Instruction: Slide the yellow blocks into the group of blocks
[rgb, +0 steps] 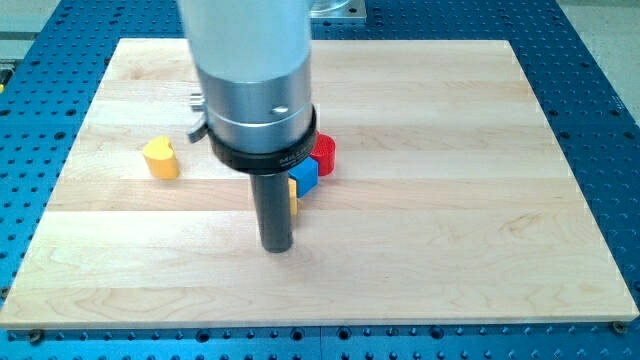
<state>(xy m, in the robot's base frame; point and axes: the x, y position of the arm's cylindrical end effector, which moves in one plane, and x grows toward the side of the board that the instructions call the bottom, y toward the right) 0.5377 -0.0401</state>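
A yellow heart-shaped block (160, 158) lies alone on the wooden board (450, 200) at the view's left. Near the middle, a red block (324, 154), a blue block (305, 175) and a sliver of a second yellow block (293, 196) sit together, mostly hidden behind the arm. The arm's wide silver body (255, 90) covers the view's top middle. My tip (276, 247) rests on the board just below and left of the blue and yellow blocks, well to the right of the yellow heart.
The board lies on a blue perforated table (600, 120). A small metal part (197, 100) shows at the arm's left side. Other blocks may be hidden behind the arm.
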